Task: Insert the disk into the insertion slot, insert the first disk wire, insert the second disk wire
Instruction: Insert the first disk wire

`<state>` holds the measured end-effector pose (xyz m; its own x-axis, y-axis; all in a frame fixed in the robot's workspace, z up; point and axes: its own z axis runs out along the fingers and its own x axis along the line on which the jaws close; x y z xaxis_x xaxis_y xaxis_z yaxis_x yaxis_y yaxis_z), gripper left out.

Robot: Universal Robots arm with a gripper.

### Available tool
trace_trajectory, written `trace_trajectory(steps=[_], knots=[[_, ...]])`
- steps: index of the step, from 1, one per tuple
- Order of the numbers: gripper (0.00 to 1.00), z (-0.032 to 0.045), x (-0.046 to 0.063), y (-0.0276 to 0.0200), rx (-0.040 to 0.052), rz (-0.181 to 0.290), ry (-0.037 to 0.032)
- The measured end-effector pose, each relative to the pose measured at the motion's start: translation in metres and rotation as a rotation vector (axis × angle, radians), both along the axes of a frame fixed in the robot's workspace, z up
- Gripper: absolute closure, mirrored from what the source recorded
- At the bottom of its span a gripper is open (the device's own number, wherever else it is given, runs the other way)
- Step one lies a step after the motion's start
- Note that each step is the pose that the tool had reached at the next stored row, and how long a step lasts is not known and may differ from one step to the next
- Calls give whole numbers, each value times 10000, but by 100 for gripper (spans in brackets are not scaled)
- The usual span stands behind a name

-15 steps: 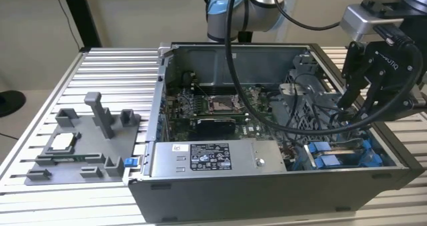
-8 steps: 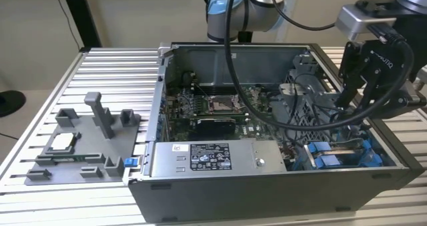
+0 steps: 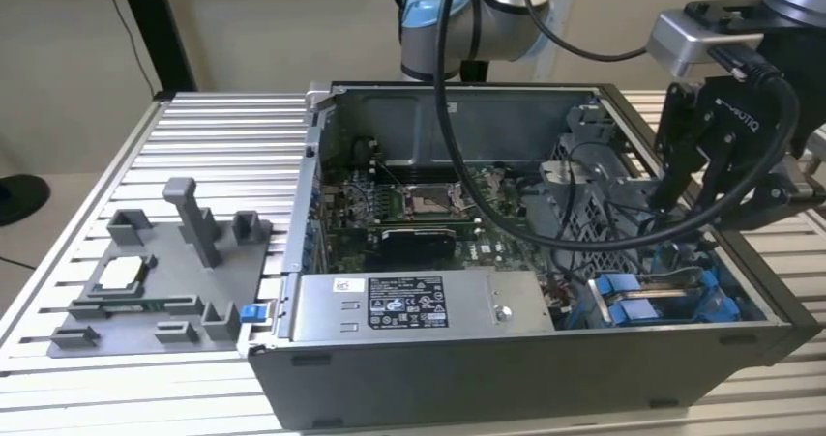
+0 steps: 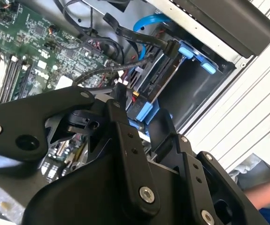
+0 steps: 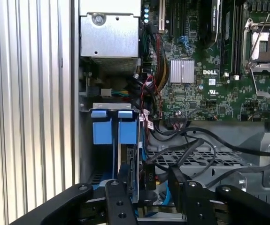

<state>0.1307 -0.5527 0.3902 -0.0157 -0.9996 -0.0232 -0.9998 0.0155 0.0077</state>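
The claw (image 5: 149, 183) hangs over the corner of the open computer case (image 3: 516, 378) where the insertion slot (image 5: 107, 106) sits. Its two black fingers (image 5: 124, 187) stand apart, so it is open. A small black wire plug (image 5: 149, 177) lies in the gap between them. Whether either finger touches the plug cannot be told.

The disk (image 5: 127, 129) stands on edge inside the slot, directly below the claw. In the first wrist view it shows as a thin grey strip running from between the fingers away to two bright blue carrier tabs set side by side at its far end. The plug sits against the disk's edge at the end nearest the claw, and a thin blue cable (image 5: 143, 157) runs along the strip beside it. In the second wrist view, blue plastic of the carrier shows just past the fingertips.

The slot is a grey sheet-metal frame with a wide, dark empty space beside the blue tabs. Beyond it, further from the claw, is the grey power-supply box (image 5: 109, 40). To one side of the claw lie a perforated grey cage (image 5: 196, 159) with black cables draped over it and the green motherboard (image 5: 196, 70). On the other side, outside the case wall, is the ribbed aluminium table (image 5: 27, 93).
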Motion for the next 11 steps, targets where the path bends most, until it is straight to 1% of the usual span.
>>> trace_trajectory(steps=[2,4,6,11], knots=[[0,0,0,0,-91,1,1],[0,-1,0,0,-135,0,1],[0,0,0,-1,-152,0,2],[0,-4,0,0,-158,0,2]])
